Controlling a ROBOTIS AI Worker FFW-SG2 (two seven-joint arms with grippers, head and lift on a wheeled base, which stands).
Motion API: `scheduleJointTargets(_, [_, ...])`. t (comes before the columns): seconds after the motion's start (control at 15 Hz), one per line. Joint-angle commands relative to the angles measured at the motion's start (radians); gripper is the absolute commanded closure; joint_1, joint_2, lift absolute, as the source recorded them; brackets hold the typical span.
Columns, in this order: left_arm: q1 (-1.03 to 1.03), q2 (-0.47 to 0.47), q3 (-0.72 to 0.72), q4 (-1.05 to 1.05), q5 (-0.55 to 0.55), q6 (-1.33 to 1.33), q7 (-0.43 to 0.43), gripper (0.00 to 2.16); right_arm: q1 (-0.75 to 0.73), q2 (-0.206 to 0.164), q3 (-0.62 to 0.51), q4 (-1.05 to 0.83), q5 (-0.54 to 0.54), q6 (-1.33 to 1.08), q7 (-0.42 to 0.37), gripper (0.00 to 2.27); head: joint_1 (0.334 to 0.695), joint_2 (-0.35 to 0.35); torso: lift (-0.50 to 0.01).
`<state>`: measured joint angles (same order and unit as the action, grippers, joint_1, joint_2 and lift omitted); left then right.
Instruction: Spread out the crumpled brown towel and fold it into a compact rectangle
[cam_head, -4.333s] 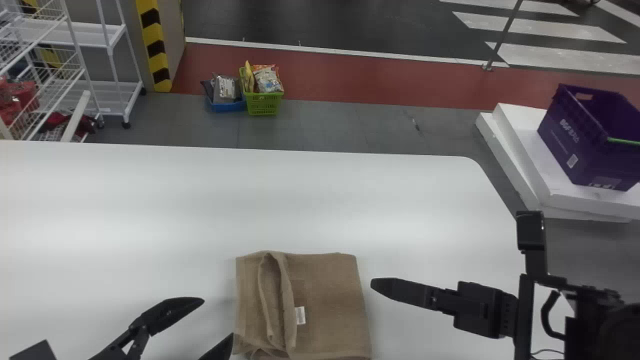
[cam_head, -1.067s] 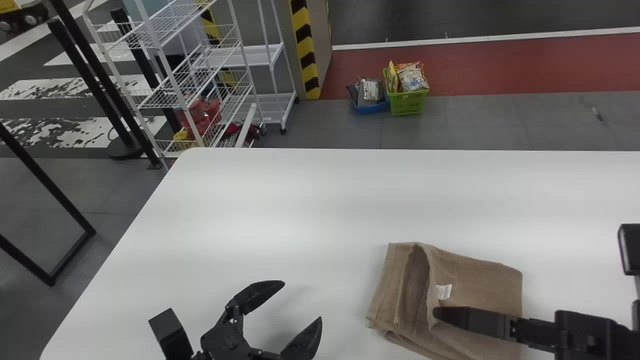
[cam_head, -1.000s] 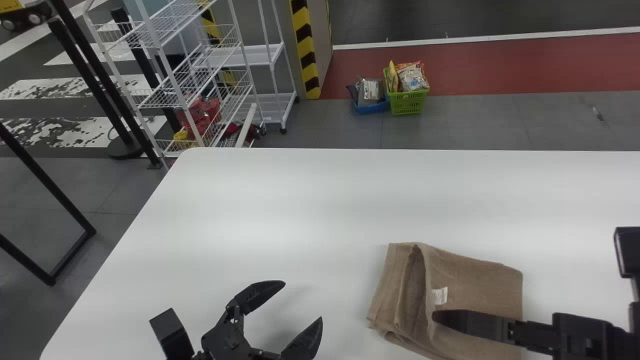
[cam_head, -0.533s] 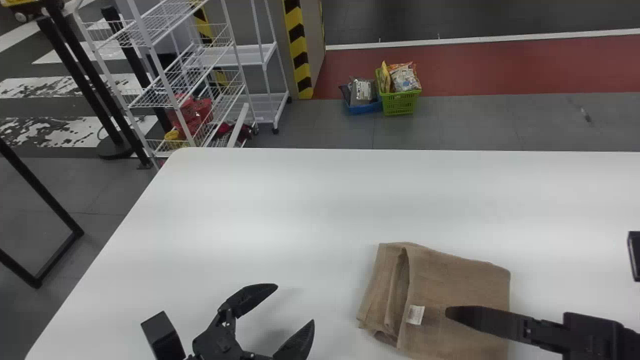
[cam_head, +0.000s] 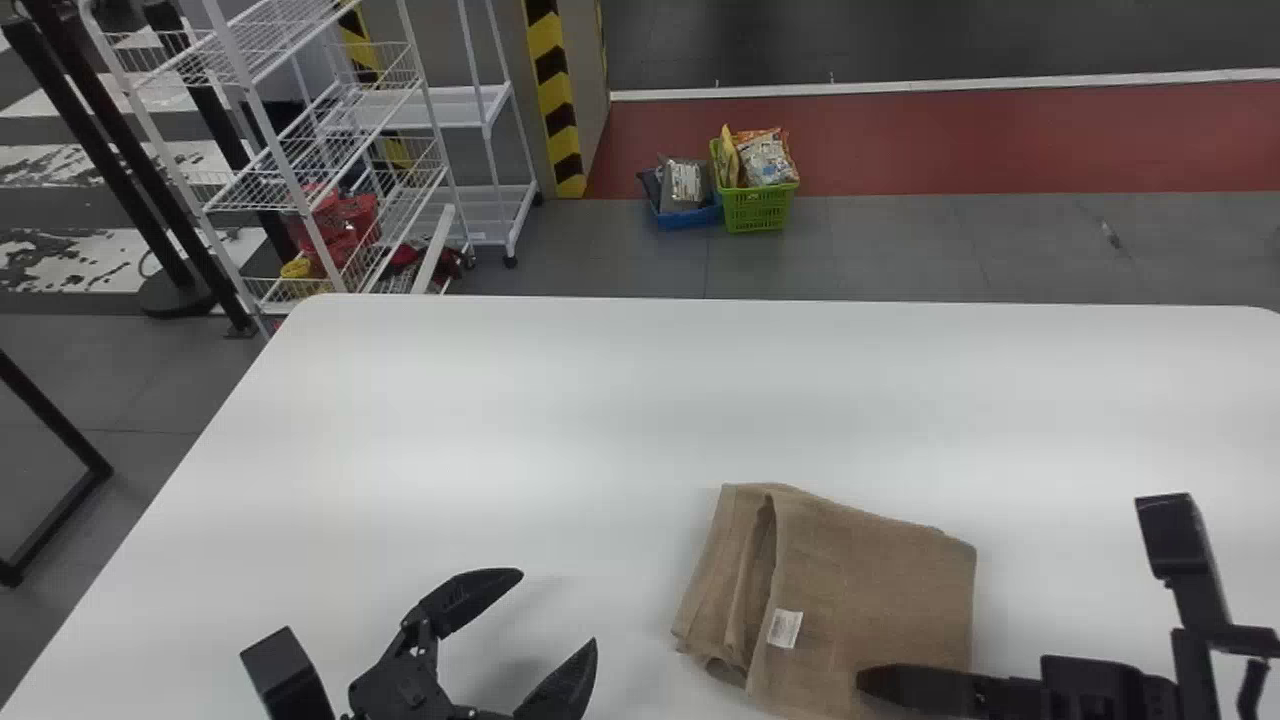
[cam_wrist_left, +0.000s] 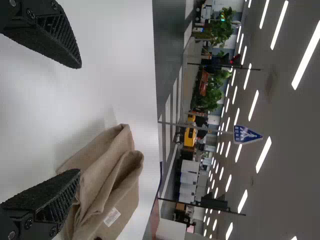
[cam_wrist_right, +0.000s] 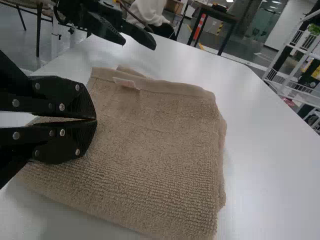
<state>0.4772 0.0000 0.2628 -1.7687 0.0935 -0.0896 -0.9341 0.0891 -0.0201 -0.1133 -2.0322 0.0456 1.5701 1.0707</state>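
Observation:
The brown towel (cam_head: 850, 600) lies folded into a rough rectangle on the white table, its left side layered in loose folds and a white tag (cam_head: 785, 629) on top. My left gripper (cam_head: 560, 625) stands open over the table to the towel's left, nothing between its fingers; in the left wrist view the open left gripper (cam_wrist_left: 75, 120) has the towel (cam_wrist_left: 107, 180) beyond it. My right gripper (cam_head: 862, 680) is over the towel's near right part. In the right wrist view the right gripper (cam_wrist_right: 95, 120) is shut, its tips over the towel (cam_wrist_right: 150, 145), with no cloth visibly pinched.
The white table (cam_head: 450, 400) extends behind and left of the towel. Past its far edge, a green basket (cam_head: 757, 208) and a blue basket (cam_head: 688, 214) stand on the floor, with white wire shelves (cam_head: 330, 150) at the back left.
The towel's loose upper flap and tag have shifted left, leaving the folds narrower. My right gripper moved back toward the near side. The head view has swung right since about a second ago.

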Motion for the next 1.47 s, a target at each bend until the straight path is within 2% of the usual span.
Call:
scheduleJointTargets(0.0, [0.001, -0.003, 0.003, 0.002, 0.002, 0.0, -0.002, 0.07, -0.025, -0.004, -0.012, 0.01, 0.039, 0.002, 0.0, 1.66, 0.695, 0.151, -0.127])
scheduleJointTargets(0.2, [0.001, -0.003, 0.003, 0.005, 0.006, 0.0, -0.005, 0.07, -0.075, -0.017, -0.046, 0.041, 0.097, 0.002, -0.003, 1.66, 0.695, 0.115, -0.127])
scheduleJointTargets(0.33, [0.001, -0.003, 0.004, 0.005, 0.008, 0.0, -0.006, 0.07, -0.141, -0.04, -0.062, 0.101, 0.135, 0.002, -0.014, 1.66, 0.695, 0.087, -0.127])
scheduleJointTargets(0.47, [0.001, -0.003, 0.004, 0.005, 0.008, 0.0, -0.008, 0.07, -0.215, -0.04, -0.088, 0.164, 0.163, 0.002, -0.025, 1.66, 0.695, 0.056, -0.127])
scheduleJointTargets(0.6, [0.001, -0.003, 0.004, 0.005, 0.008, 0.0, -0.008, 0.07, -0.262, -0.038, -0.131, 0.211, 0.142, 0.002, -0.051, 1.66, 0.695, 0.015, -0.127])
scheduleJointTargets(0.73, [0.001, -0.003, 0.004, 0.005, 0.009, 0.0, -0.008, 0.07, -0.221, -0.037, -0.175, 0.187, 0.06, 0.002, -0.043, 1.66, 0.695, -0.006, -0.127])
scheduleJointTargets(0.87, [0.001, -0.003, 0.007, 0.005, 0.009, 0.0, -0.008, 0.07, -0.149, -0.038, -0.187, 0.095, 0.039, 0.002, -0.032, 1.66, 0.695, -0.009, -0.127])
scheduleJointTargets(1.07, [0.0, -0.003, -0.002, 0.005, 0.0, 0.0, -0.003, 0.07, -0.071, -0.041, -0.266, -0.017, -0.05, 0.002, -0.012, 1.66, 0.695, -0.01, -0.127])
scheduleJointTargets(1.4, [0.0, -0.003, 0.0, 0.002, 0.0, 0.0, -0.003, 0.07, -0.009, -0.07, -0.312, -0.098, -0.059, 0.002, 0.038, 1.66, 0.695, -0.04, -0.127])
